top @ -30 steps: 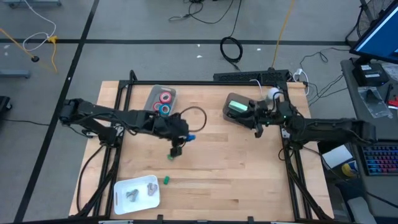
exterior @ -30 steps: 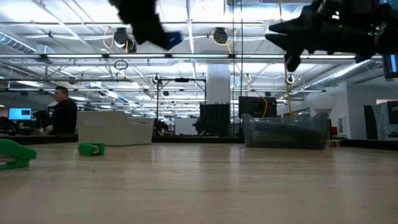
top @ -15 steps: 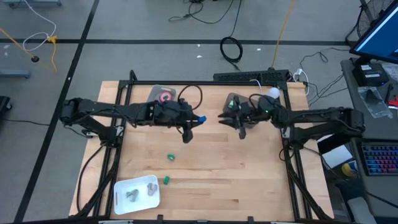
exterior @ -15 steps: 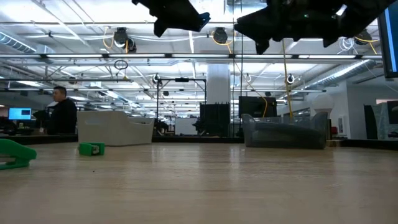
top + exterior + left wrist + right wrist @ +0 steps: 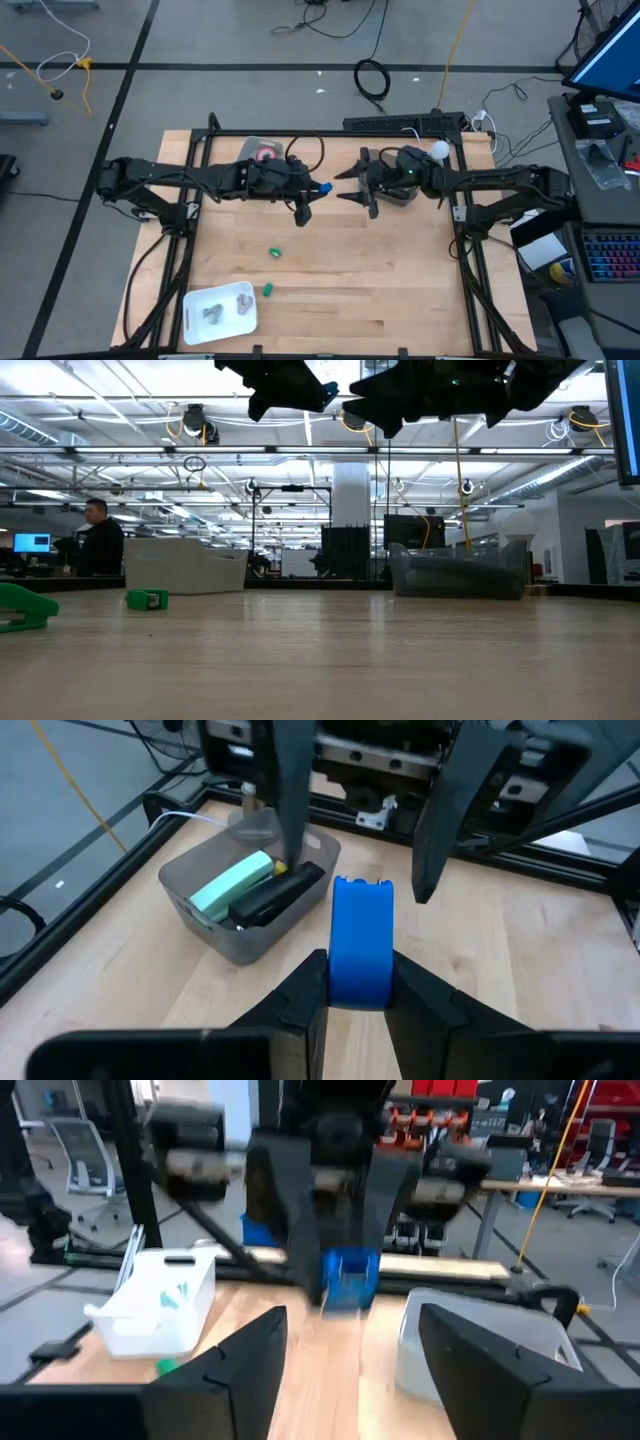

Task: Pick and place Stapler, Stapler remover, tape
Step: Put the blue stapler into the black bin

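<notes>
My left gripper (image 5: 358,995) is shut on a small blue stapler (image 5: 360,935), high over the table's middle (image 5: 320,187). My right gripper (image 5: 345,185) faces it from the right, open. Its two fingers (image 5: 285,810) stand just beyond the stapler's free end, one on each side, touching nothing. The right wrist view shows the stapler (image 5: 348,1280) ahead of its spread fingers. A grey bin (image 5: 250,905) on the table beyond holds a green stapler (image 5: 230,885) and a black one. A clear bin (image 5: 262,150) holds red tape. The stapler remover I cannot make out for sure. My left gripper pinches the blue stapler's two flat sides at its rear end (image 5: 358,982) between its two fingers. The fingers come from the table's left, slanting a little downward, and lie along the stapler. The stapler sticks out past the fingertips, on edge, lifted clear of the table.
A white tray (image 5: 220,305) with grey pieces sits at the near left. Two small green pieces (image 5: 273,253) (image 5: 266,289) lie on the bare wood of the table's middle and near part. A black frame rail runs along each side of the table.
My left gripper has carried the blue stapler up and toward the far edge and the right, then stopped. My right gripper has moved from over the grey bin toward the table's left, up to the stapler, has rolled, and has opened wide.
</notes>
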Robot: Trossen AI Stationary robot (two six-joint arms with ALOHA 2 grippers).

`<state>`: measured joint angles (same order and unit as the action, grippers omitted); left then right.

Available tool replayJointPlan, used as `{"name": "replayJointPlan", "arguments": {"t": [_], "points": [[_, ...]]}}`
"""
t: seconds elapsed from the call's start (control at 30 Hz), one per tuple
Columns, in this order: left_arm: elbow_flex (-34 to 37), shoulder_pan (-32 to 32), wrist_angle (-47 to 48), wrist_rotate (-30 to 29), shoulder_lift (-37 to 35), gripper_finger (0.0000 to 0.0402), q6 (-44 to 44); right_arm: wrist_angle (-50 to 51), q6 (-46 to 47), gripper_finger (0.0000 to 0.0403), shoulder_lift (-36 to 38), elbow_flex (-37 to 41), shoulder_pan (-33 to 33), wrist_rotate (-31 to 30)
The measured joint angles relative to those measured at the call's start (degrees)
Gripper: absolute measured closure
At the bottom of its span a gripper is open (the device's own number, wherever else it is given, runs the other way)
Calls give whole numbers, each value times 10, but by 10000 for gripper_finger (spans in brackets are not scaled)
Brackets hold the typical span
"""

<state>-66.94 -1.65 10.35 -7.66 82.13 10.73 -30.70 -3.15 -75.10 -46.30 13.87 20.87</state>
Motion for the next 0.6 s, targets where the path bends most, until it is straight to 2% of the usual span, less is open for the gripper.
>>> {"name": "replayJointPlan", "arguments": {"t": [0.33, 0.6], "points": [[0, 0, -2, 1, 0, 314, 1, 0, 11, 164, -36, -39, 0, 2], [0, 1, -6, 2, 0, 314, 0, -9, 28, 188, -37, -38, -1, 4]]}}
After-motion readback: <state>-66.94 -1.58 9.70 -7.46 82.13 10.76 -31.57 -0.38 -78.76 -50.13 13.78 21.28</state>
